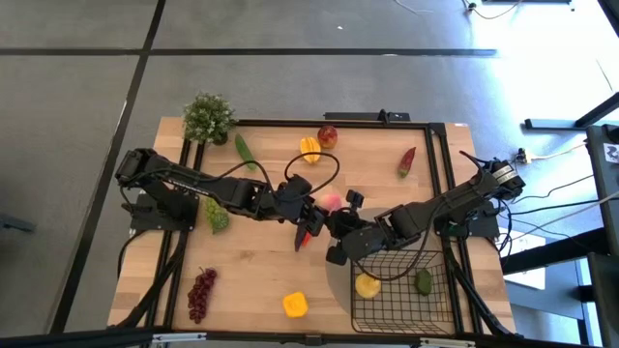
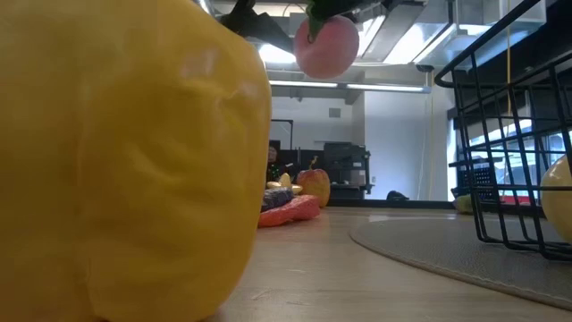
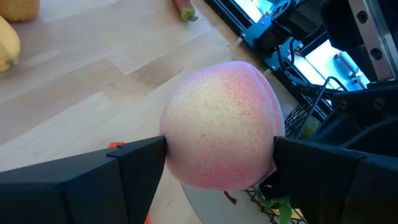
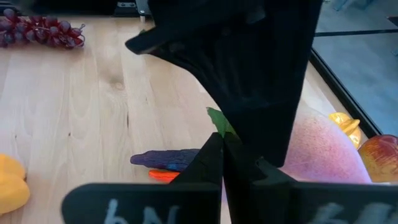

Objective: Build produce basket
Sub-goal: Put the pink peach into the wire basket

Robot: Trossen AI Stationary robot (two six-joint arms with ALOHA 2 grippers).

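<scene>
Handover is under way: left gripper (image 3: 217,162) holds the pink peach (image 3: 221,127) in wide jaws while right gripper (image 4: 224,155) (jaws shut) pinches its leaf (image 4: 219,121), so next comes release, then the basket (image 1: 401,290).

Both arms reach inward, grippers almost meeting at mid-table.

The left gripper (image 3: 217,165) stands wide, its two dark fingers (image 3: 134,165) pressed on opposite sides of the peach (image 3: 221,134), which is lifted clear of the table. The right gripper (image 4: 224,146) has its fingers closed together, their tips pinching the small green leaf (image 4: 219,121) on top of the same peach.
</scene>
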